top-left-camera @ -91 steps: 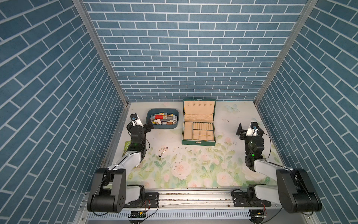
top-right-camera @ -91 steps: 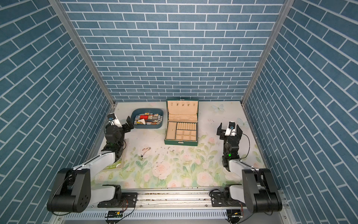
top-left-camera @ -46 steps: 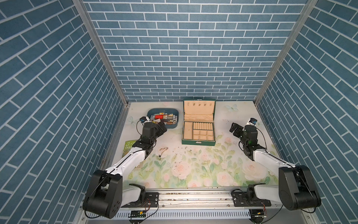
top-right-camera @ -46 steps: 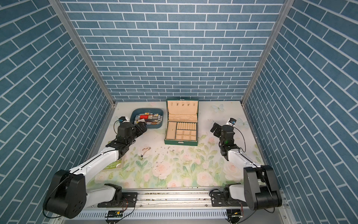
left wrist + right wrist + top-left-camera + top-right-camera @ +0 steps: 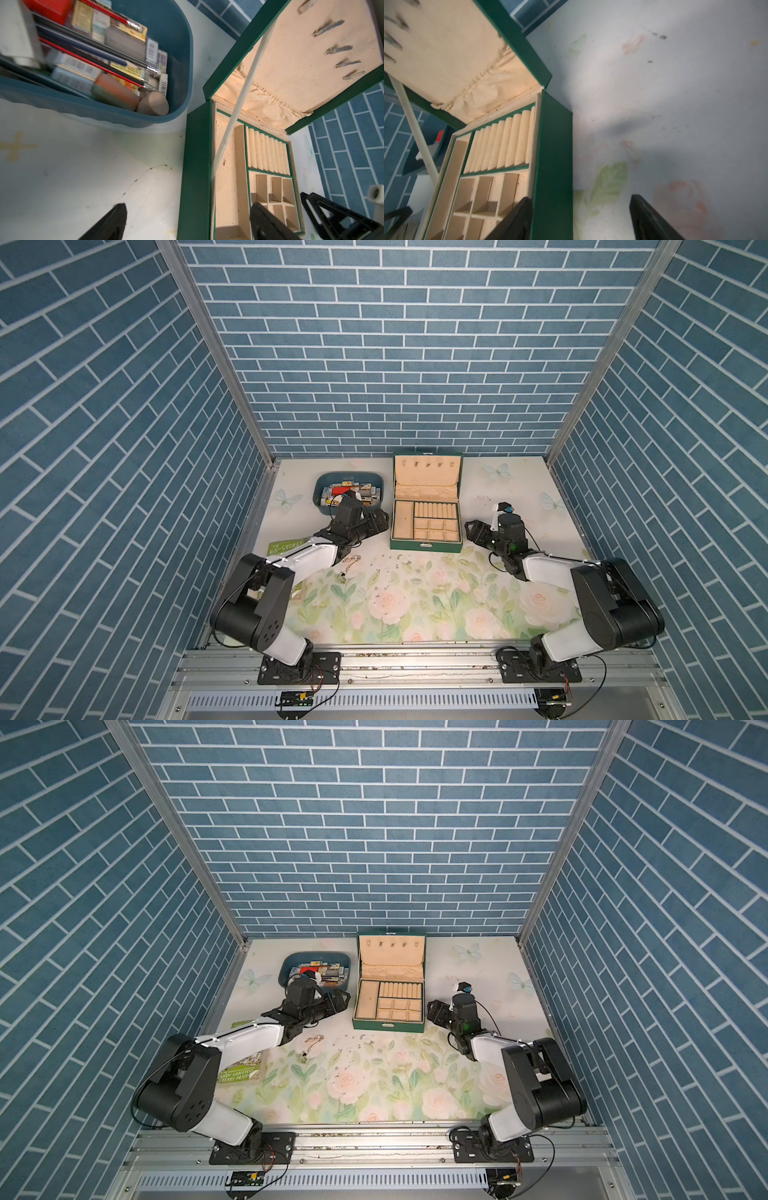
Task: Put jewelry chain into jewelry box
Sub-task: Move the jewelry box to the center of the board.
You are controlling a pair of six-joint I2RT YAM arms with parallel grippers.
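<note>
Left hand (image 5: 187,220) and right hand (image 5: 581,218) stand open and empty either side of the box (image 5: 426,546); the chain (image 5: 349,566) lies on the desk (image 5: 415,614) beside my left arm (image 5: 307,558), and I judge it light, limp and slippery, so I'd pinch its bunched links

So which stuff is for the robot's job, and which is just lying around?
For the job:
- jewelry chain, lying on the flowery mat
- green jewelry box, lid open

Just lying about:
- blue tub of pens and little packets
- green book under the left arm
</note>
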